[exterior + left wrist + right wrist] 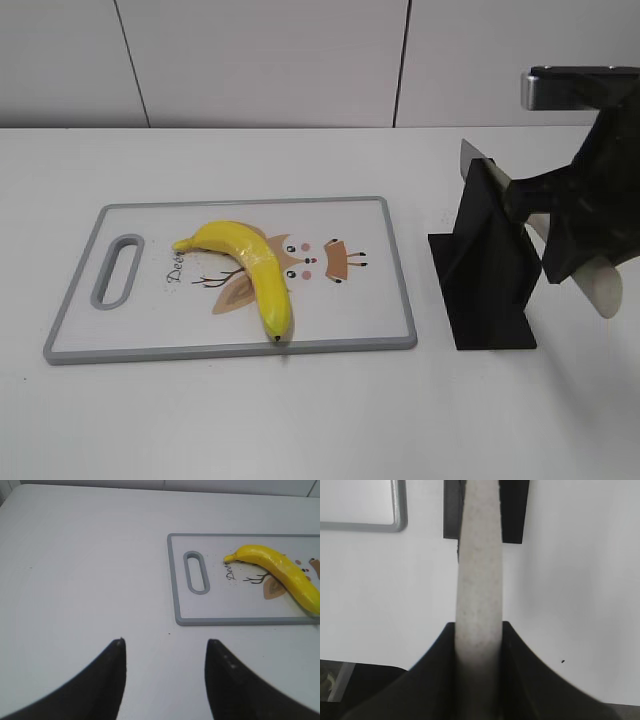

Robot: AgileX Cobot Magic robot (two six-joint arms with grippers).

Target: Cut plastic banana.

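Observation:
The plastic banana (pixel 250 262) is glossy yellow and curved, and lies on the white cutting board (pixel 150 300), dark tip toward the front edge. It also shows in the left wrist view (pixel 280 570). My right gripper (pixel 545 215) is shut on the pale handle of a knife (pixel 479 580), whose blade sits in a black holder (pixel 485 270) to the right of the board. In the right wrist view the right gripper (pixel 479 625) clamps the handle on both sides. My left gripper (pixel 165 641) is open and empty above bare table, left of the board (pixel 220 605).
The board has a grey rim and a handle slot (pixel 118 270) at its left end. The black holder (pixel 514 510) stands just right of the board's corner (pixel 395 527). A tiled wall runs behind the white table.

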